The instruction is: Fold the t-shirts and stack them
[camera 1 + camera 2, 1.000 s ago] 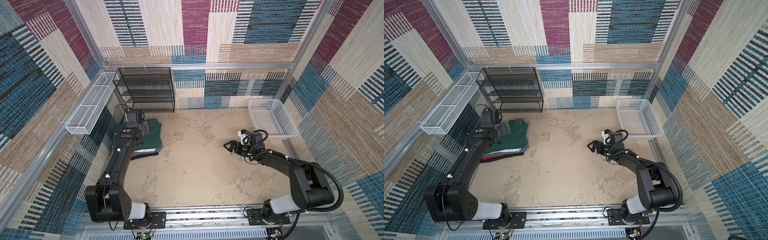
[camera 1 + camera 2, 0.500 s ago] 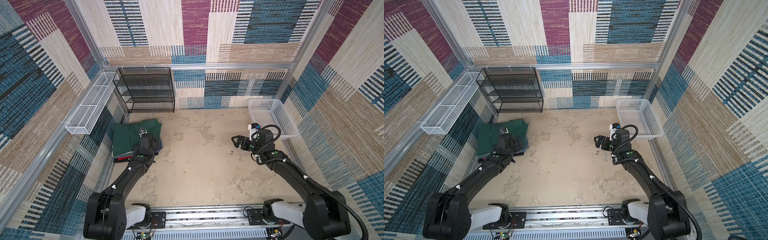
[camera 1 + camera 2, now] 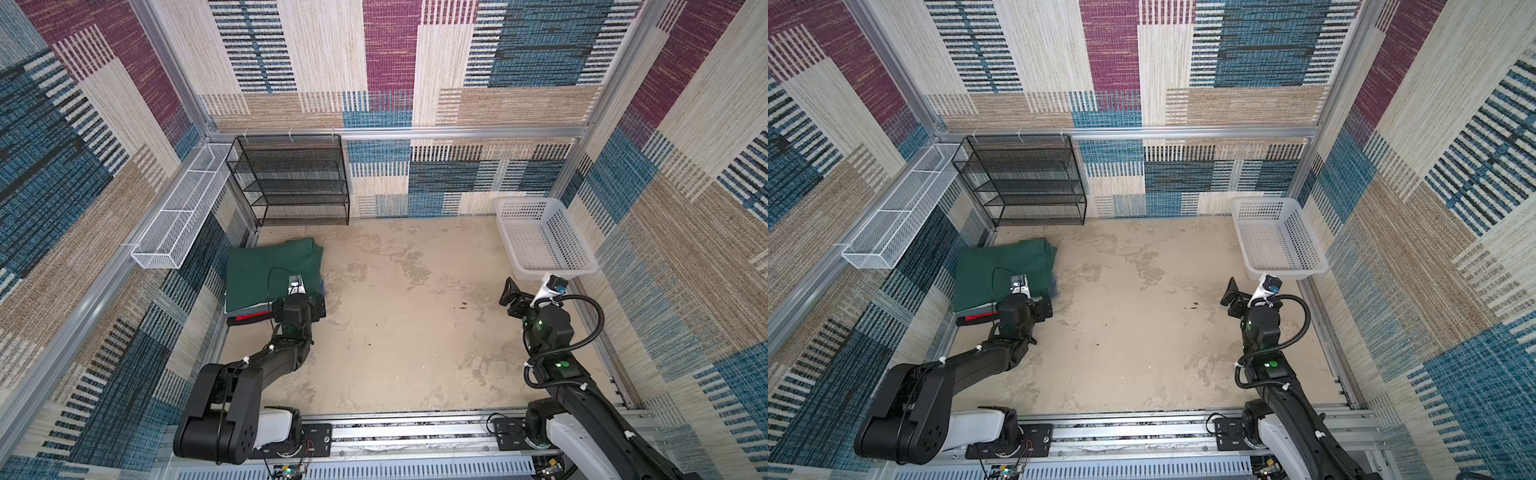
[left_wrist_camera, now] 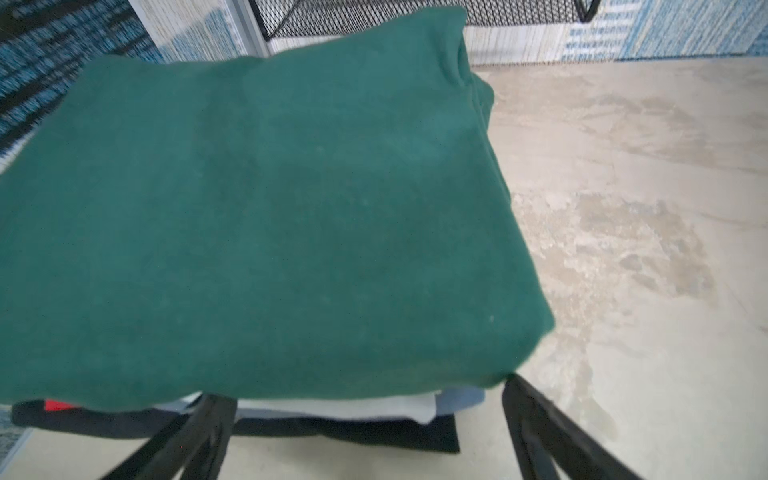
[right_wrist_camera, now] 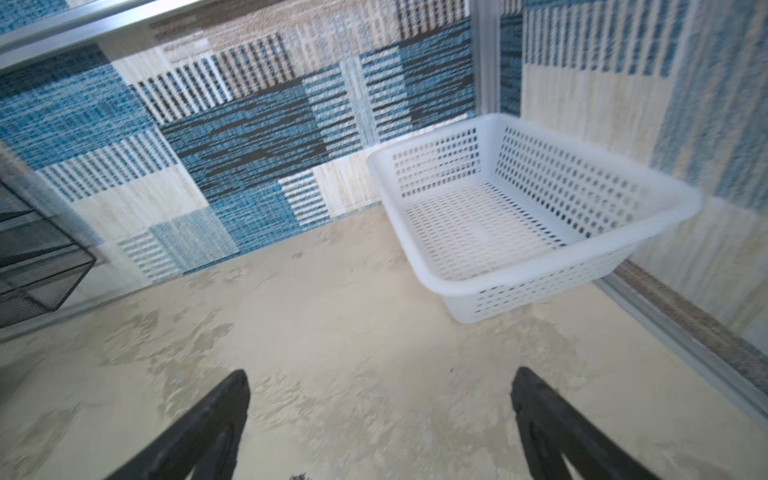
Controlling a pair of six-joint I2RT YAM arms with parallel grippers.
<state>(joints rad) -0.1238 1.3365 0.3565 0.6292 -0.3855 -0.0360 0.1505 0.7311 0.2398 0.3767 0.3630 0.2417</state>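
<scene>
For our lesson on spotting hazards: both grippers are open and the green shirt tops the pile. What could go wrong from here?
1. The left gripper sits open at the near edge of the pile; any move might snag the green shirt and drag it askew.
2. The right gripper hangs near the white basket; a swing could knock it.

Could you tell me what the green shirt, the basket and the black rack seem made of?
Green shirt: soft matte fabric, probably cotton; its folded edges round and droop. Basket: smooth white plastic, with moulded perforated walls. Rack: black mesh, likely painted metal.
</scene>
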